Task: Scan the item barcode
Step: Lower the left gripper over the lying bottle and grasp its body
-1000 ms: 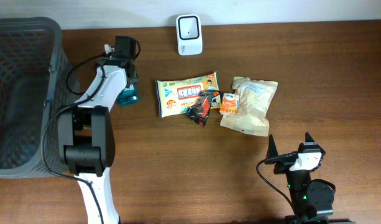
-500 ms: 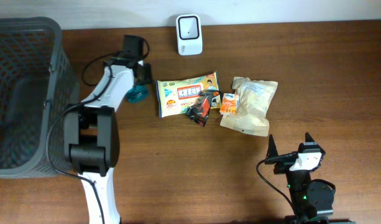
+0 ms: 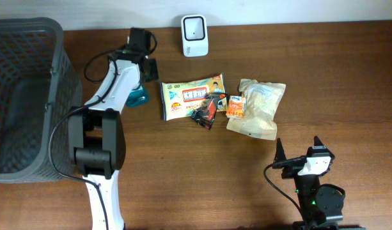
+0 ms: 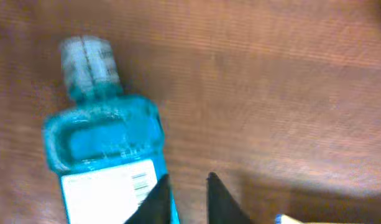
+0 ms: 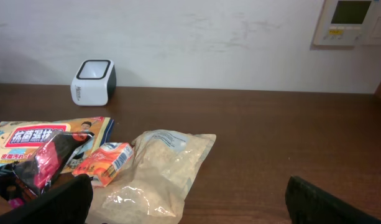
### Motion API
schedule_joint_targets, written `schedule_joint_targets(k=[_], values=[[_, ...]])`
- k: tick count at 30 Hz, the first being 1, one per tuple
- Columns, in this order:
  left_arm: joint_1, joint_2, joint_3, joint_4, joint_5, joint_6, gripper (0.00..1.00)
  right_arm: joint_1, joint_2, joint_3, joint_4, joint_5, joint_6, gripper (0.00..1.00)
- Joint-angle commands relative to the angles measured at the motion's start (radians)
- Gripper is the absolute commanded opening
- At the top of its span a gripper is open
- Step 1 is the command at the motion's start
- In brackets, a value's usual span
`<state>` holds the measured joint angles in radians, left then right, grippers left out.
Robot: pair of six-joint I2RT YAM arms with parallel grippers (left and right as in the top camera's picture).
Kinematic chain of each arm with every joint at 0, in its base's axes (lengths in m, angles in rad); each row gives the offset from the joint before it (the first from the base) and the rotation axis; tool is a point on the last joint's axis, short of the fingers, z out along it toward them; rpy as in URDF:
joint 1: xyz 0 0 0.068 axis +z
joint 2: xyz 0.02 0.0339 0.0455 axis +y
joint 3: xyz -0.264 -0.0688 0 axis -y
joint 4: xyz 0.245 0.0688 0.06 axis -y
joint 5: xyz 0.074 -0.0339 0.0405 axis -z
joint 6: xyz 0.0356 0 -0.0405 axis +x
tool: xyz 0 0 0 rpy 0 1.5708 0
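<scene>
Left gripper (image 4: 187, 182) is now parting narrowly, above the blue bottle (image 4: 103, 146) lying flat near the scanner (image 3: 194, 35), barcode scan apparently outstanding; right gripper (image 3: 298, 145) is standing wide open.

Bare tabletop (image 3: 336, 57) right of scanner (image 3: 194, 36); packets (image 3: 189, 96) clustered centre, basket (image 3: 29, 24) along left edge.

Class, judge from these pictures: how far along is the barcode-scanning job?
Done: nothing visibly; the blue bottle lies flat, apart from the scanner. In hand: the left gripper hovers at the bottle, jaws slightly parted, holding nothing. Left: grasp it and show its barcode to the scanner.
</scene>
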<state>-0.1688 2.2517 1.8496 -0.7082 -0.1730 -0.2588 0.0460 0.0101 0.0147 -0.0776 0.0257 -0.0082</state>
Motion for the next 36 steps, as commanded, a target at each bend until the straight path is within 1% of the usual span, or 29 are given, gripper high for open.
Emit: schedule_joint_targets(k=[1, 3, 4, 5, 8, 10, 13, 14, 16, 17, 19, 21, 23, 26, 27, 29, 30, 32, 33, 34, 36], values=[[0.009, -0.013, 0.055, -0.023, -0.040, -0.068, 0.42, 0.006, -0.006, -0.009, -0.003, 0.002, -0.006, 0.99], [0.021, -0.010, 0.055, -0.043, -0.089, -0.150, 0.52, 0.006, -0.006, -0.009, -0.003, 0.002, -0.006, 0.99], [0.029, -0.009, 0.052, -0.055, -0.102, -0.183, 0.63, 0.006, -0.006, -0.009, -0.003, 0.002, -0.006, 0.99], [0.040, -0.006, 0.049, -0.065, -0.103, -0.200, 0.66, 0.006, -0.006, -0.009, -0.003, 0.002, -0.006, 0.98], [0.061, 0.013, 0.049, -0.095, -0.100, -0.201, 0.68, 0.006, -0.006, -0.009, -0.003, 0.002, -0.006, 0.99], [0.063, 0.029, 0.049, -0.110, -0.090, -0.201, 0.73, 0.006, -0.006, -0.009, -0.003, 0.002, -0.006, 0.99], [0.062, 0.060, 0.049, -0.120, -0.074, -0.202, 0.76, 0.006, -0.006, -0.009, -0.003, 0.002, -0.006, 0.99], [0.062, 0.074, 0.049, -0.120, -0.076, -0.216, 0.78, 0.006, -0.006, -0.009, -0.003, 0.002, -0.006, 0.99], [0.062, 0.089, 0.049, -0.120, -0.074, -0.251, 0.80, 0.006, -0.006, -0.009, -0.003, 0.002, -0.006, 0.99], [0.062, 0.100, 0.049, -0.116, -0.074, -0.273, 0.82, 0.006, -0.006, -0.009, -0.003, 0.002, -0.006, 0.98], [0.062, 0.107, 0.049, -0.103, -0.069, -0.272, 0.91, 0.006, -0.006, -0.009, -0.003, 0.002, -0.006, 0.99], [0.062, 0.116, 0.049, -0.086, -0.067, -0.271, 0.97, 0.006, -0.006, -0.009, -0.003, 0.002, -0.006, 0.99], [0.062, 0.121, 0.049, -0.079, -0.067, -0.271, 1.00, 0.006, -0.006, -0.009, -0.003, 0.002, -0.006, 0.99], [0.062, 0.139, 0.049, -0.068, -0.066, -0.271, 1.00, 0.006, -0.006, -0.009, -0.003, 0.002, -0.006, 0.99], [0.063, 0.146, 0.049, -0.067, -0.067, -0.269, 0.99, 0.006, -0.006, -0.009, -0.003, 0.002, -0.006, 0.99], [0.062, 0.160, 0.049, -0.065, -0.066, -0.246, 0.87, 0.006, -0.006, -0.009, -0.003, 0.002, -0.006, 0.98], [0.062, 0.166, 0.049, -0.067, -0.057, -0.237, 0.84, 0.006, -0.006, -0.009, -0.003, 0.002, -0.006, 0.99], [0.062, 0.168, 0.049, -0.071, -0.051, -0.237, 0.65, 0.006, -0.006, -0.009, -0.003, 0.002, -0.006, 0.99], [0.062, 0.168, 0.050, -0.070, -0.052, -0.237, 0.53, 0.006, -0.006, -0.009, -0.003, 0.002, -0.006, 0.98], [0.062, 0.168, 0.050, -0.068, -0.051, -0.237, 0.45, 0.006, -0.006, -0.009, -0.003, 0.002, -0.006, 0.99], [0.062, 0.168, 0.051, -0.068, -0.052, -0.237, 0.36, 0.006, -0.006, -0.009, -0.003, 0.002, -0.006, 0.99]])
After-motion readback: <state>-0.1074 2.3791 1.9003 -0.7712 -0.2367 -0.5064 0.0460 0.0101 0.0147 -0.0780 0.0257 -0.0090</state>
